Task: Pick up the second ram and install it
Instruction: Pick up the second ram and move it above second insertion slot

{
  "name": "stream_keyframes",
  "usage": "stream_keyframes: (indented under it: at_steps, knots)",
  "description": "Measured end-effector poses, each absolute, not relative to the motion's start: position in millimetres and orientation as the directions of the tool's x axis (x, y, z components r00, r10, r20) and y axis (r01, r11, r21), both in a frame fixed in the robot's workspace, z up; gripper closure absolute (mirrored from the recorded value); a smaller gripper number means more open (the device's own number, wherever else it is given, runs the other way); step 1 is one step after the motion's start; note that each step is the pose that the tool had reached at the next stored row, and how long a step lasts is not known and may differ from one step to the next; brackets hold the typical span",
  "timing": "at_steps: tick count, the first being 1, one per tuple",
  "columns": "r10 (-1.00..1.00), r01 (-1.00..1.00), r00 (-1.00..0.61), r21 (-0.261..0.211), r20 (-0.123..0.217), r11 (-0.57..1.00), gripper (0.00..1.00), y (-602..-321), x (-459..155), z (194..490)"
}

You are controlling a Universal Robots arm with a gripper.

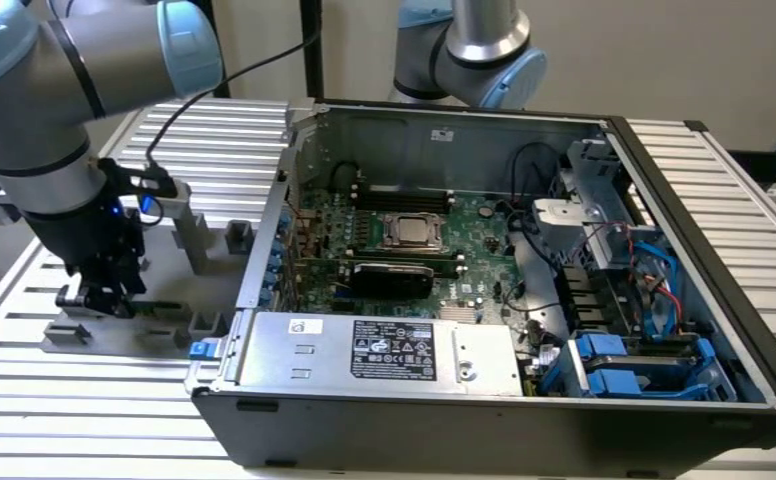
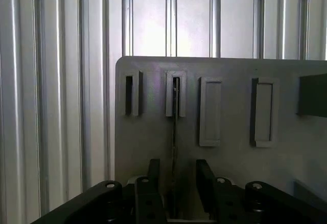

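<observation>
The grey fixture plate (image 2: 148,147) lies on the ribbed aluminium worktop (image 2: 51,106), with bare slats running past its edges. Beside the plate, on the exterior view's right, stands the open computer case (image 1: 495,400), its wall just beside the plate's edge. On the plate, two empty rectangular holders (image 2: 210,112) sit next to the slotted holder (image 2: 176,83) that carries the second ram (image 2: 174,142), seen edge-on. The hand (image 2: 176,172) hangs low over the plate, fingers (image 2: 153,175) wide, one on each side of the ram, with a gap on both sides.
</observation>
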State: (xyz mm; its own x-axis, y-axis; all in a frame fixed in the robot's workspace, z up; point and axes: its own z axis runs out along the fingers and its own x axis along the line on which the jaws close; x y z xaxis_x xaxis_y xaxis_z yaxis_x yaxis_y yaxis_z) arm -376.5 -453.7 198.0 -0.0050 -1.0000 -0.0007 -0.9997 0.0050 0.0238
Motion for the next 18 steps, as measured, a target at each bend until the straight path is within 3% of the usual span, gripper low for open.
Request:
stream_keyframes:
  at_steps: [3, 6, 7, 12, 14, 18]
  knots:
    - [-1.0, -1.0, 0.005, 0.024, -0.001, -0.005, 0.58, -453.7, -376.5, 197.0]
    - [-1.0, -1.0, 0.008, 0.024, -0.001, -0.008, 0.66, -453.7, -376.4, 195.7]
    - [-1.0, -1.0, 0.008, 0.024, -0.001, -0.008, 0.73, -453.7, -376.5, 195.4]
    - [-1.0, -1.0, 0.009, 0.024, -0.001, -0.009, 0.73, -453.7, -376.5, 193.6]
    - [-1.0, -1.0, 0.01, 0.024, -0.001, -0.01, 0.82, -453.6, -376.5, 193.3]
    - [-1.0, -1.0, 0.01, 0.024, 0.003, -0.01, 0.86, -453.5, -376.4, 193.2]
